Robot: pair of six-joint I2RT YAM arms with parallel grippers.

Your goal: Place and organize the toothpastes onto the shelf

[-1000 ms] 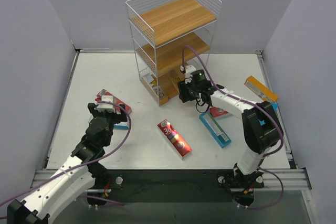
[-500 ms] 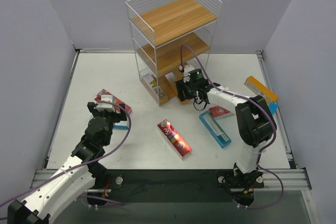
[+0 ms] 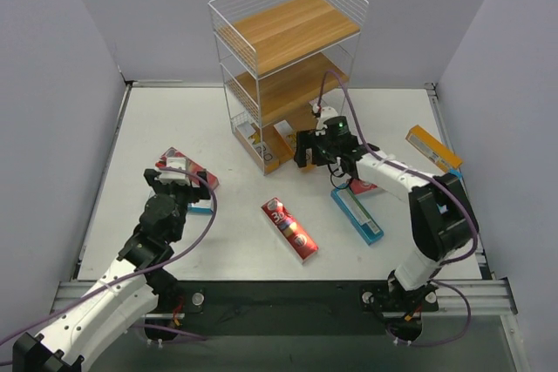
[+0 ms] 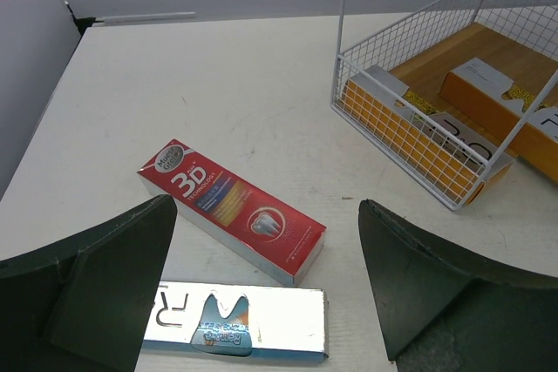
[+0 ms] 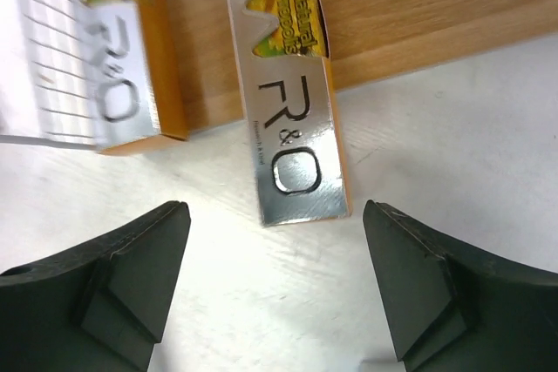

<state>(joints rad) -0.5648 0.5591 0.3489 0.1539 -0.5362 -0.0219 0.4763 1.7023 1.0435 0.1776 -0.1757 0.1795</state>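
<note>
**Entry: toothpastes, shelf [image 3: 288,32].** R&O carton [image 5: 292,102], orange with a silver face, lies flat on the bottom board [image 5: 418,6], its near end projecting past the board's edge over the table [image 5: 261,320]. A second carton [image 5: 131,84] lies beside it behind the wire. Right gripper [image 5: 275,241]: jaws spread wide either side of that projecting end, touching nothing. Left gripper [image 4: 266,215]: jaws fully spread, empty, above a red carton [image 4: 231,211] and a silver-faced carton [image 4: 235,333] that lie side by side. Also loose on the table: mid-table red carton [image 3: 289,229], teal carton [image 3: 356,213], far orange carton [image 3: 433,147]. Handling, by judgement: light, stiff card, probably slick from the gloss, and dented by hard pinching. Best taken across the narrow width near mid-length, so neither end droops.
</note>
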